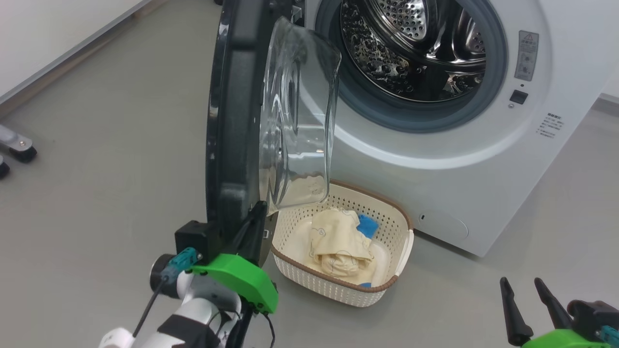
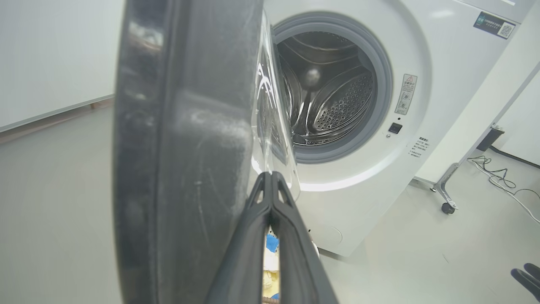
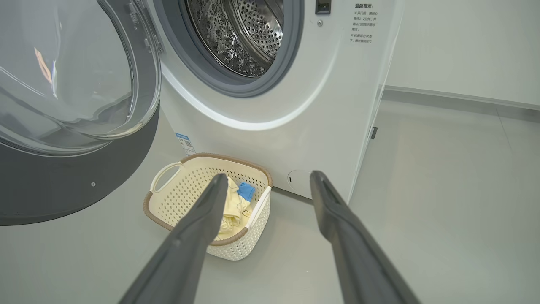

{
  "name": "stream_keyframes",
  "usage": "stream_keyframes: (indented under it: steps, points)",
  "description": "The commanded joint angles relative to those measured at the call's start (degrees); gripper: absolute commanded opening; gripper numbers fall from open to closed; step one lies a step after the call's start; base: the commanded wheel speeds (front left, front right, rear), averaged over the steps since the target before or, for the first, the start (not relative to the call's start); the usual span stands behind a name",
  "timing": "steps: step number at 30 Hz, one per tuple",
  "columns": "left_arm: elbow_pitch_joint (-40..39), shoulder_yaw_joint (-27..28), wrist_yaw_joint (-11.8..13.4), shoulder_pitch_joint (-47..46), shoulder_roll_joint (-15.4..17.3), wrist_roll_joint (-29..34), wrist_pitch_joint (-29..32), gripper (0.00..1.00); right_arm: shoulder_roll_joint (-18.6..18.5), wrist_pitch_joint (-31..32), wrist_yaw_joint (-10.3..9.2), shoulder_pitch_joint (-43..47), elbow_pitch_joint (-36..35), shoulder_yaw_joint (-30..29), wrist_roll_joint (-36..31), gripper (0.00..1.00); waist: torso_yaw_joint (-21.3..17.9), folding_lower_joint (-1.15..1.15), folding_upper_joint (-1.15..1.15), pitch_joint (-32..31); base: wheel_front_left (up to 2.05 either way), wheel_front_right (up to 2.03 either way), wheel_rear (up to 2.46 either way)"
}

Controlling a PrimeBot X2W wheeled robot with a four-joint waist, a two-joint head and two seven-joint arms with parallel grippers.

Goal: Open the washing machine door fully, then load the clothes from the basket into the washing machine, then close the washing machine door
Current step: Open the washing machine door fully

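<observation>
The washing machine stands with its steel drum exposed. The washing machine door is swung out toward me, seen edge on, glass bowl facing the drum. My left gripper is shut, with nothing between its fingers, its tips against the door's lower inner edge beside the glass. Under the door, the cream basket sits on the floor and holds the pale yellow clothes and a blue piece. My right gripper hangs open at the lower right, pointing toward the basket from a distance.
A white wall runs along the left with caster wheels near it. To the machine's right stand a wheeled stand leg and loose cables. Bare grey floor lies between my right gripper and the basket.
</observation>
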Motion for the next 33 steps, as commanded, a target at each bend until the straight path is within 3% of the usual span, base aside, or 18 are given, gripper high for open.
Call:
stream_keyframes:
  steps: [1, 10, 33]
  points:
    - [-1.4, 3.9, 4.1, -1.4, 2.3, -0.4, -0.6, 0.00, -1.0, -0.8, 0.00, -2.2, -1.3, 1.4, 0.4, 1.00, 0.1, 0.00, 0.00, -0.2, 0.00, 0.00, 0.00]
    - [-0.1, 8.6, 6.0, -0.4, 5.7, -2.0, -2.1, 0.00, -1.0, -0.4, 0.00, -2.5, -1.7, 1.8, 0.3, 1.00, -0.4, 0.00, 0.00, 0.1, 0.00, 0.00, 0.00]
    - [12.3, 21.5, 9.9, -3.0, 15.3, -5.2, -6.1, 0.00, -1.0, 0.8, 0.00, -4.4, -4.5, 0.6, -0.6, 1.00, -7.1, 0.00, 0.00, 6.5, 0.00, 0.00, 0.00]
